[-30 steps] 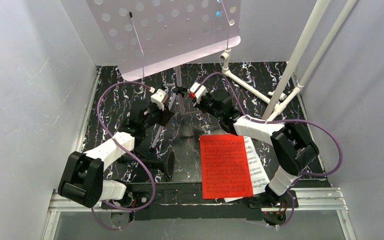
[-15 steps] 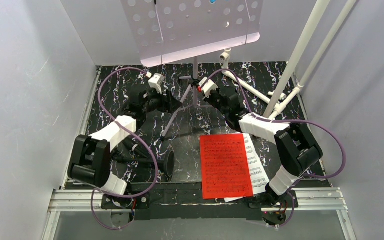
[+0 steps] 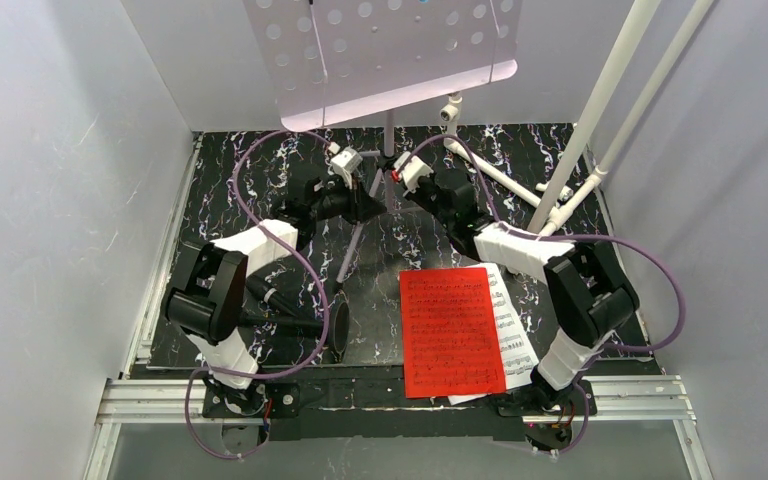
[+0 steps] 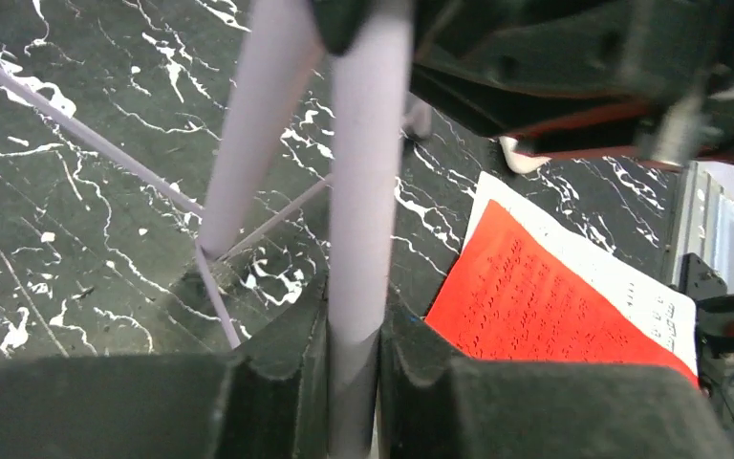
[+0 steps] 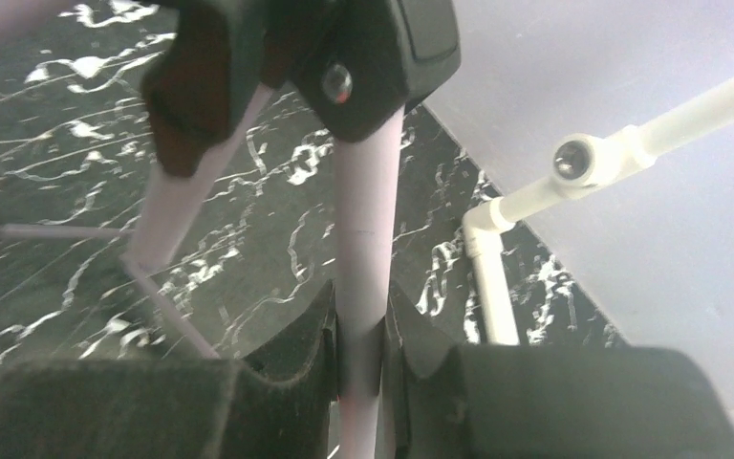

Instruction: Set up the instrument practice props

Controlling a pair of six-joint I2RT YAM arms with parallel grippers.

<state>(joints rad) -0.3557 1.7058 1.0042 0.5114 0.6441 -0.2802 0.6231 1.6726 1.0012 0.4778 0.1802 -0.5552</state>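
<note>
Nearly vertical, the lilac music stand (image 3: pixel 390 60) rises at the far middle of the table (image 3: pixel 220 200), its long pole upright and its perforated desk facing the arms. The left gripper (image 4: pixel 354 330) and right gripper (image 5: pixel 360 339) each pinch a different leg of the stand tightly. The red and white sheet-music pages (image 3: pixel 452 330) lie flat by the right arm's base. The microphone (image 3: pixel 295 325) lies on its side, its long axis running left to right, by the left arm's base.

Black white-veined marbled tabletop (image 3: pixel 210 190), plain pale grey walls (image 3: pixel 60 200) rising left, right and behind it, aluminium rail (image 3: pixel 640 395) along its near edge, white pipe frame (image 3: pixel 603 95) at its far-right corner
</note>
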